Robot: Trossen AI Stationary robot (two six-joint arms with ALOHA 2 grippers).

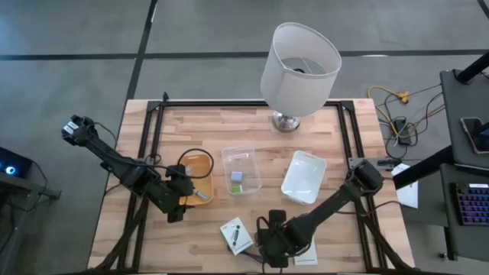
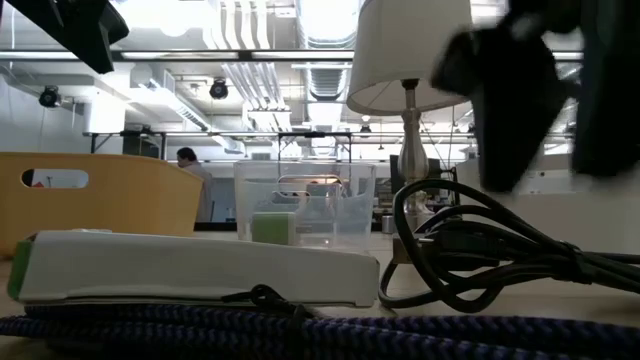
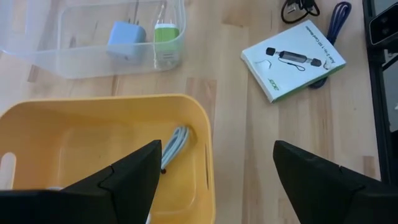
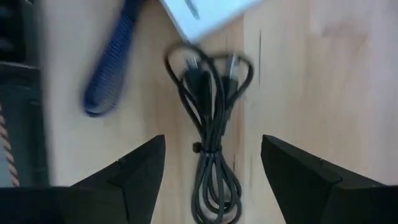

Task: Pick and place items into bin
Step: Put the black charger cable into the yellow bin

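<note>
My left gripper (image 1: 177,205) (image 3: 217,149) hangs open over the near rim of the yellow bin (image 1: 197,169) (image 3: 93,124); a pale cable (image 3: 176,144) lies inside it. My right gripper (image 1: 273,238) (image 4: 213,140) is open above a coiled black cable (image 4: 211,118) (image 2: 480,250) lying flat on the table, one finger on either side, not touching. A white card printed with a black gadget (image 1: 237,235) (image 3: 292,60) lies flat beside it, with a blue braided cable (image 4: 112,62) (image 2: 300,330) next to it. A clear bin (image 1: 241,169) holds a lilac block (image 3: 126,38) and a green block (image 3: 166,37).
A big white lamp (image 1: 298,69) stands at the table's far edge. A white tray (image 1: 303,177) lies right of the clear bin. A second white card (image 1: 307,250) shows by the right gripper. Bare wood lies along the near left of the table (image 1: 137,244).
</note>
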